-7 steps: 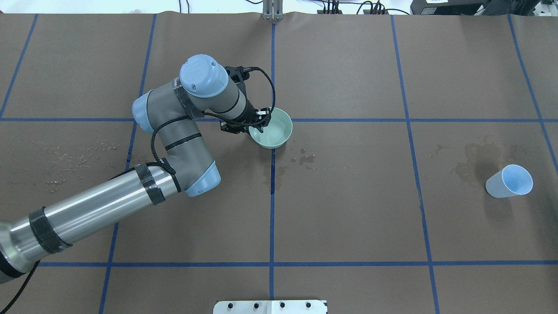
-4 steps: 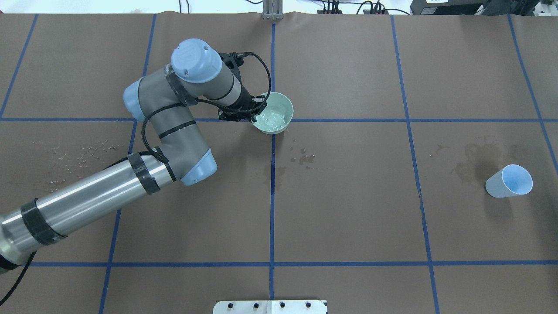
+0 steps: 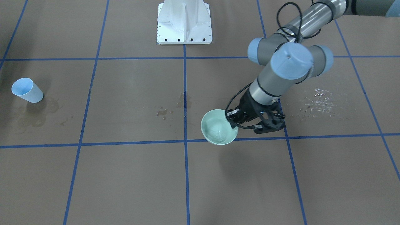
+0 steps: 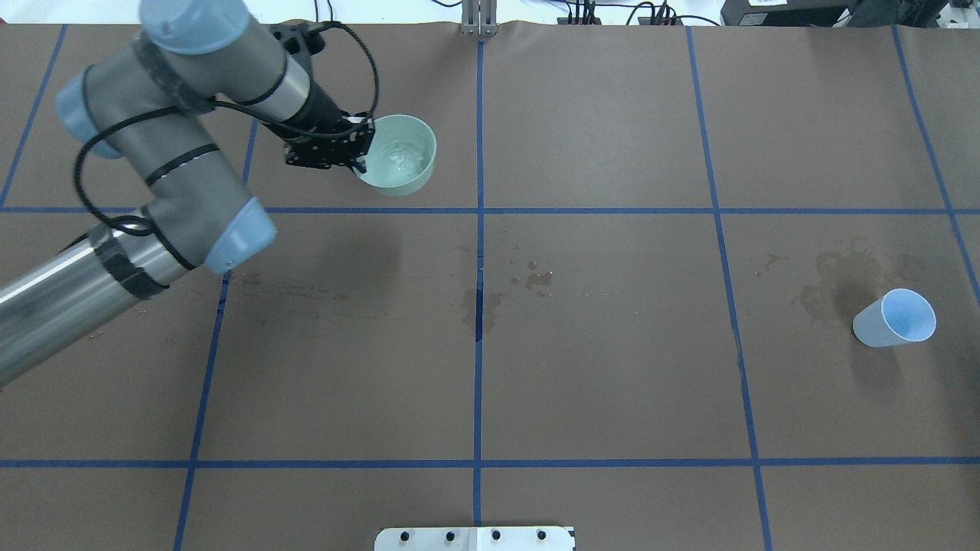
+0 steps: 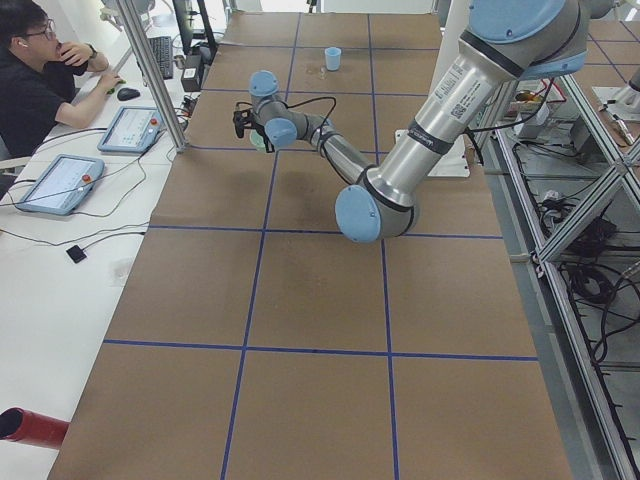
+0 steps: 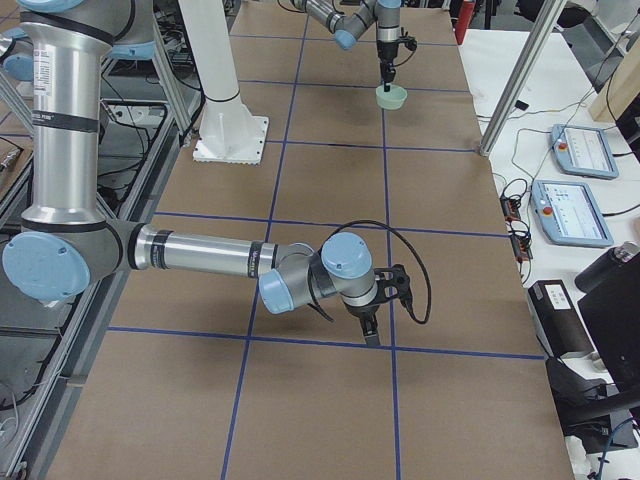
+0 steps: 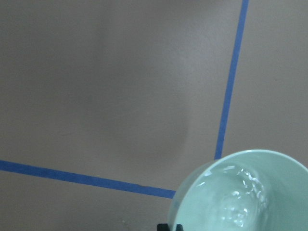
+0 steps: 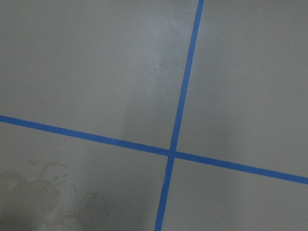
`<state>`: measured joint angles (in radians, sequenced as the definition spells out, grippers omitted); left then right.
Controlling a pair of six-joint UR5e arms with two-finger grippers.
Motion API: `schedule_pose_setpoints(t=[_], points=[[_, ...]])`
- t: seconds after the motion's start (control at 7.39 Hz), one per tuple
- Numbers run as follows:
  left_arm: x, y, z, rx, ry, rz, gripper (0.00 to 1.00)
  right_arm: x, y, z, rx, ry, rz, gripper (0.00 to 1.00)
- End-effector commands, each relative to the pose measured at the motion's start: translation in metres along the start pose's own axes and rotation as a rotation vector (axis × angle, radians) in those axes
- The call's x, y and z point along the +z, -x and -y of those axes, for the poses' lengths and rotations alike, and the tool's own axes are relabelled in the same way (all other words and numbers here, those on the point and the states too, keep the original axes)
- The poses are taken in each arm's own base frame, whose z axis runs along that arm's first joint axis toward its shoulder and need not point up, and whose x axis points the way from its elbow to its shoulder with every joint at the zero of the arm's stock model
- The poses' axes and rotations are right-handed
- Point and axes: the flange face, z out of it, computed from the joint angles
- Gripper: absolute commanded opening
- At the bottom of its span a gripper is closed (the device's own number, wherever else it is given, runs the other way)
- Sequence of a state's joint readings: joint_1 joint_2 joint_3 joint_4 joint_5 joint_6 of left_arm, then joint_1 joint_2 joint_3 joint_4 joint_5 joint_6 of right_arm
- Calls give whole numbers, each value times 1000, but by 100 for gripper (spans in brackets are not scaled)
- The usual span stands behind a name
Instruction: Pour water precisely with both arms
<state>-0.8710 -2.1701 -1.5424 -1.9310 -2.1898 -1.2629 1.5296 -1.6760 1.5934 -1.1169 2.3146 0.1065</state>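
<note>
My left gripper is shut on the near rim of a pale green bowl and holds it above the table, left of the centre line at the far side. The water shows as glints inside the bowl, also in the left wrist view and the front view. A pale blue cup stands at the far right, well apart from both arms. My right gripper shows only in the exterior right view, low over the table near the cup's end; I cannot tell whether it is open or shut.
Dark damp stains lie beside the cup, and small droplets near the table's middle. More shiny droplets lie under the left arm. The white pedestal stands at the robot's side. An operator sits beyond the far edge.
My left arm has carried the bowl up and toward the far left, away from the table's centre line. The water in it ripples. The cup has not moved.
</note>
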Motion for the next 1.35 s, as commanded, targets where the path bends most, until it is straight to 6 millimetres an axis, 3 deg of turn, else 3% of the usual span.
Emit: schedule_pose_setpoints(t=[0.0, 0.27, 0.41, 0.54, 0.81, 1.22], points=[[-31, 135, -14, 118, -14, 72, 0, 7, -9, -14, 6, 59, -5, 99], [-49, 245, -27, 192, -16, 146, 0, 14, -16, -40, 39, 97, 19, 99], [-50, 291, -38, 216, -18, 160, 0, 15, -16, -45, 43, 101, 24, 99], [-48, 318, -47, 202, -19, 166, 0, 16, -18, -48, 49, 106, 22, 99], [-31, 351, -47, 169, 2, 201, 0, 17, -19, -48, 52, 109, 17, 99], [-17, 374, -44, 140, 23, 232, 0, 16, -19, -46, 61, 107, 7, 99]])
